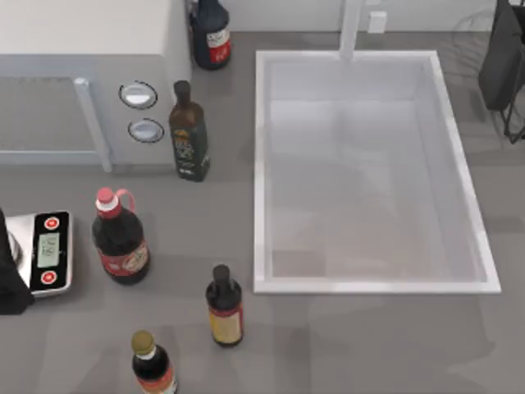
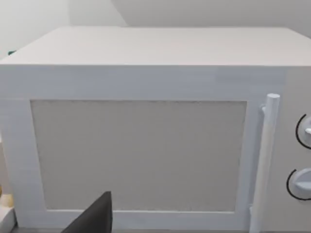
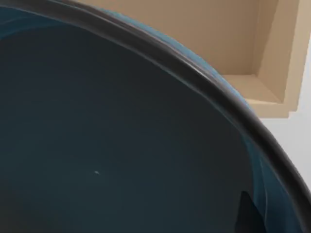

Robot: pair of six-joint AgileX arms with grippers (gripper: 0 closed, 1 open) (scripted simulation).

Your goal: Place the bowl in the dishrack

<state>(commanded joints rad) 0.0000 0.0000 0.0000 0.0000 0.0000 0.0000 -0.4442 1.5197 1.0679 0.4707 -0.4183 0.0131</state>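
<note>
On the grey bench point(image 1: 369, 345) stand five bottles. One dark bottle with a red label point(image 1: 211, 33) is at the far edge beside the microwave point(image 1: 82, 49). A tall olive-green one point(image 1: 188, 131) stands just beside the microwave's two dials point(image 1: 141, 112). A round dark one with a pink cap point(image 1: 118, 238) is near the scale point(image 1: 47, 250) on the left. A slim dark one point(image 1: 223, 305) stands near the sink's front left corner, and one with an olive cap point(image 1: 151, 365) is at the near edge. The single white sink point(image 1: 262, 164) takes up the bench's right half.

The left arm point(image 1: 10, 279) sits at the left edge beside the scale; its wrist view faces the microwave door point(image 2: 141, 155) and handle point(image 2: 265, 160), and a dark pincer finger point(image 2: 95, 218) shows, though I cannot tell whether the pincer is released or clenched.

The right arm point(image 1: 502, 57) is out of the top view; the dark thing at the far right corner is the dishrack point(image 1: 515, 123). The arm's wrist view looks close into the bowl point(image 3: 107, 145), teal inside with a dark rim, with a dark finger point(image 3: 248, 213) against the inside wall; whether that pincer is grasping the bowl I cannot tell.
</note>
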